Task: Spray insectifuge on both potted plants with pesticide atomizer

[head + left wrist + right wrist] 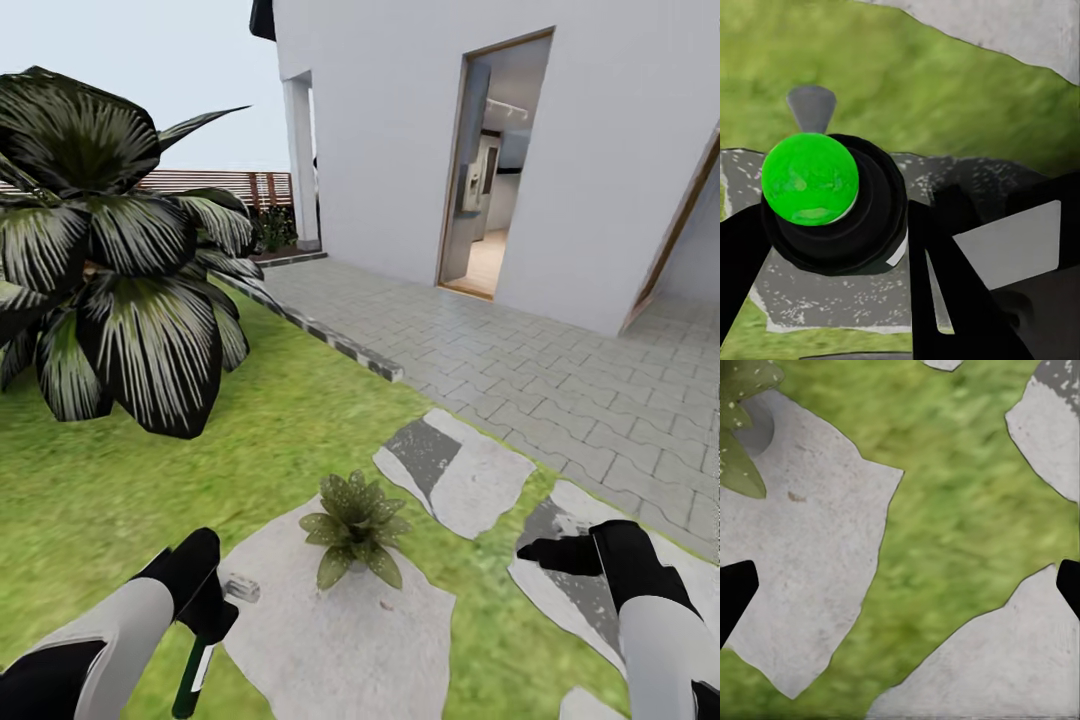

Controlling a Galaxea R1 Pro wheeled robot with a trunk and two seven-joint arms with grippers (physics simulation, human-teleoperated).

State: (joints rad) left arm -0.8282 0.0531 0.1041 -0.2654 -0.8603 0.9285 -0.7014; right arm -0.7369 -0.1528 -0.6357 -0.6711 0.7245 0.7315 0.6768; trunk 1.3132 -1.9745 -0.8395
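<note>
Left tool (205, 600) pinches the pesticide atomizer (192, 675) over a paving slab (340, 640). Potted plant (356, 525) sits on another slab. Right tool (560, 555) spread, holding nothing.

Stone slabs (350, 640): pale grey, matt, rough-speckled. Lawn (100, 480): matt green grass. Small plant (355, 525) at 6 o'clock: matt speckled leaves. Fence (215, 185) at 11 o'clock: brown wooden slats. Sprayer (825, 199): glossy green plastic cap, smooth black collar. House wall (400, 130): smooth matt white.
</note>
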